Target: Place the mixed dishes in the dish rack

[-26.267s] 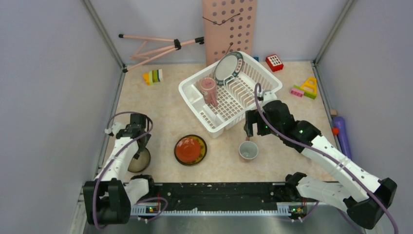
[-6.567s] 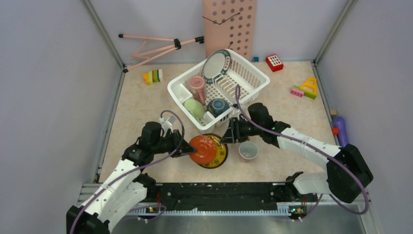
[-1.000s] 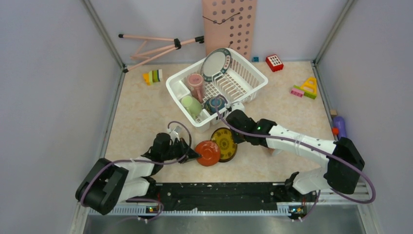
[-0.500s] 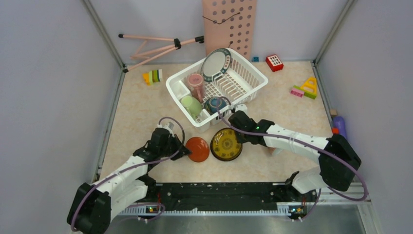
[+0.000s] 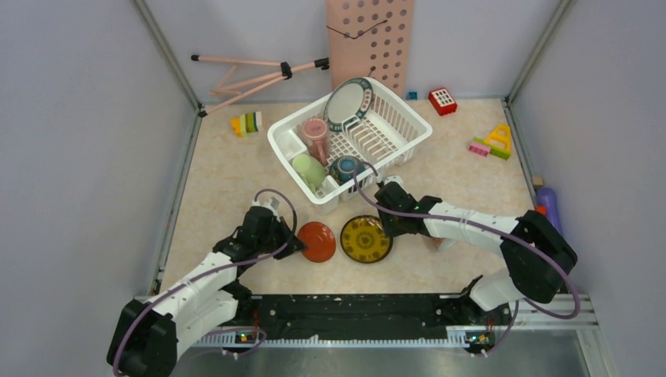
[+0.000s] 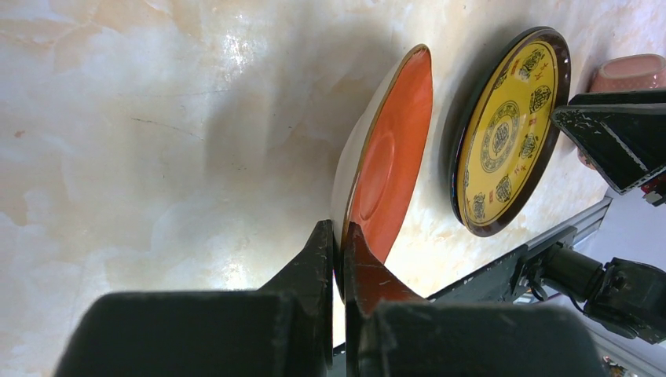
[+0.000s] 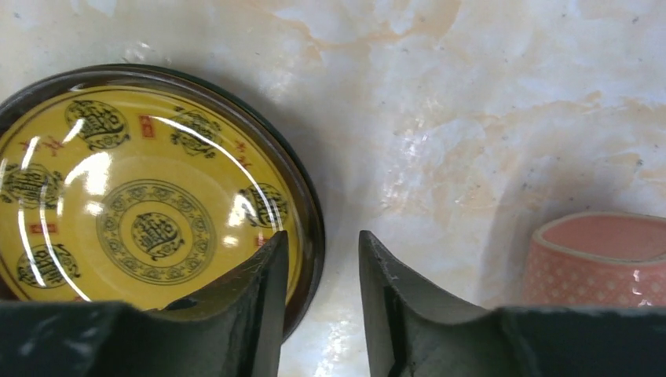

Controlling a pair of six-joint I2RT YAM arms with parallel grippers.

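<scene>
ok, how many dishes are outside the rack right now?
3: red saucer, tilted in the left pincer; yellow dish lying flat beside it; pink cup past that, mostly hidden under the right arm from above.

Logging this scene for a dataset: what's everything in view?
dish rack: 1, white, far centre
plate: 1, white, teal-rimmed, upright in rack
pink cup: 1, in rack
pale-green cup: 1, in rack
blue bowl: 1, in rack
second pink cup: 1, beside dish
red saucer: 1, tilted, near centre
yellow dish: 1, right of saucer
toy blocks: several, mixed colours, far left and right
pegboard: 1, pink, back wall
tripod: 1, pink, far left
tube: 1, purple, right edge
left fingers: black, shut on saucer
right fingers: black, open over dish rim
</scene>
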